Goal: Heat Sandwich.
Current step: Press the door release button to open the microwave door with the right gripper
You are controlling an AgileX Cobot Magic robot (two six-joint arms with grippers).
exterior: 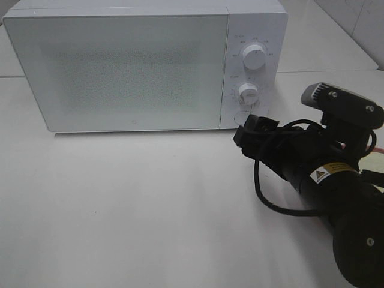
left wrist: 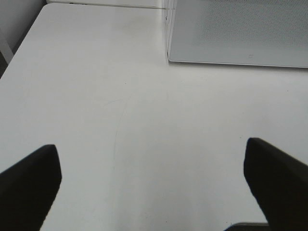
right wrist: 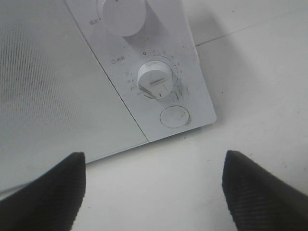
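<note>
Right hand point(right wrist: 154, 190), wide-spread, before microwave point(exterior: 120, 66)

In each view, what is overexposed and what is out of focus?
Exterior high view: washed out, the white microwave nearly merges with the table, and its door shows speckled grain. Left wrist view: even light; the left gripper shows only as dark, blurred fingers. Right wrist view: the lower dial is fairly sharp, while the right gripper is dark and soft.
</note>
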